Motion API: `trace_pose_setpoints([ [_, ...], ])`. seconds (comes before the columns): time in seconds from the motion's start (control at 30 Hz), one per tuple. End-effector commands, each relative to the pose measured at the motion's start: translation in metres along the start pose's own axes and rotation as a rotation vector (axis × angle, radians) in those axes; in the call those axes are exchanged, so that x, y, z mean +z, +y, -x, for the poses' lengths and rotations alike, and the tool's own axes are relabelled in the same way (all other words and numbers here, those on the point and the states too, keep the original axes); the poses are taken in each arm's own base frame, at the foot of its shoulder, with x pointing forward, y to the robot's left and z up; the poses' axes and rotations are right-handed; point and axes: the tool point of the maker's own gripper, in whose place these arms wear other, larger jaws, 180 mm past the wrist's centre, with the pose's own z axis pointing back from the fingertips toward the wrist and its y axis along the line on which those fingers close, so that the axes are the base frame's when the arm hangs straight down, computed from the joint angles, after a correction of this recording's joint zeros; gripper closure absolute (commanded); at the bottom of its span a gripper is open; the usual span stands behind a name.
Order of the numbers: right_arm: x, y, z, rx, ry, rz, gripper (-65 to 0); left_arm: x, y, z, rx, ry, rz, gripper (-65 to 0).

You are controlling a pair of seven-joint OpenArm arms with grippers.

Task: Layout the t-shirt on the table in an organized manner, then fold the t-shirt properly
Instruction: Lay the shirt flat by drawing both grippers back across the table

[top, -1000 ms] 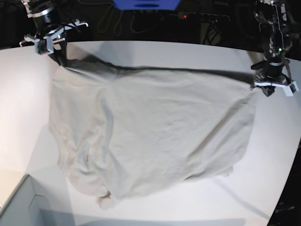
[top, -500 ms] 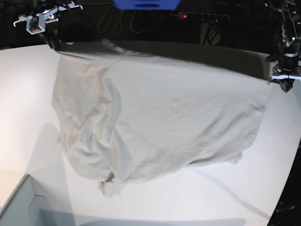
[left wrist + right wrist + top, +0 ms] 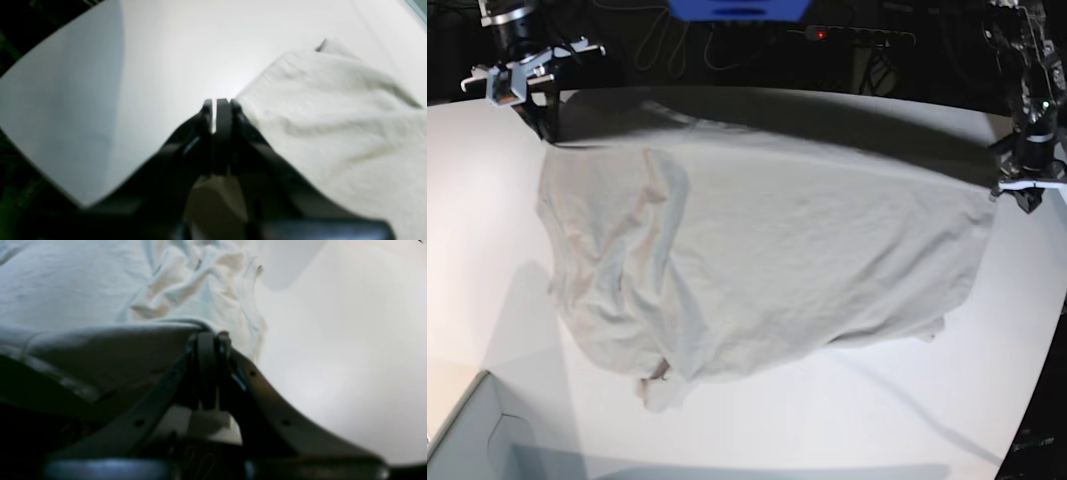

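Note:
The light grey-beige t-shirt (image 3: pixel 767 260) is stretched sideways over the white table (image 3: pixel 997 350), its far edge lifted and its near part crumpled on the tabletop. My right gripper (image 3: pixel 540 128), at the far left of the base view, is shut on one far corner; the right wrist view shows the jaws (image 3: pixel 210 338) pinching the shirt's hem (image 3: pixel 83 290). My left gripper (image 3: pixel 1025 196), at the right of the base view, is shut on the other corner; in the left wrist view it (image 3: pixel 217 104) holds the cloth (image 3: pixel 333 116) above the table (image 3: pixel 166 50).
A grey box (image 3: pixel 477 440) stands at the near left corner. A blue object (image 3: pixel 737 8), cables and a power strip with a red light (image 3: pixel 819 34) lie behind the table's curved far edge. The table edge runs close to my left gripper.
Both grippers have pulled the shirt's far edge up, back and wider apart. Since half a second ago the edge has come down a little. The cloth is flatter and more stretched.

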Motion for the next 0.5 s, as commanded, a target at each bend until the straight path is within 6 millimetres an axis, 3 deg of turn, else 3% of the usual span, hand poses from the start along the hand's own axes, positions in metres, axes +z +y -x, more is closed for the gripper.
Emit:
trace_pose_setpoints([
  [0.0, -0.004, 0.002, -0.012, -0.007, -0.056, -0.023, 0.0, -0.006, -0.003, -0.018, -0.002, -0.053, 0.006, -0.1],
  [0.13, -0.04, 0.003, -0.026, -0.031, -0.132, -0.058, 0.0, -0.024, -0.007, -0.02, 0.034, -0.051, 0.0, -0.1],
  [0.23, -0.065, 0.003, -0.034, -0.06, -0.175, -0.091, 0.0, -0.037, -0.022, -0.017, 0.034, -0.032, 0.028, -0.2],
  [0.47, -0.122, -0.026, -0.029, -0.032, -0.082, -0.086, 0.0, -0.064, -0.05, -0.019, -0.048, 0.004, 0.092, -0.2],
])
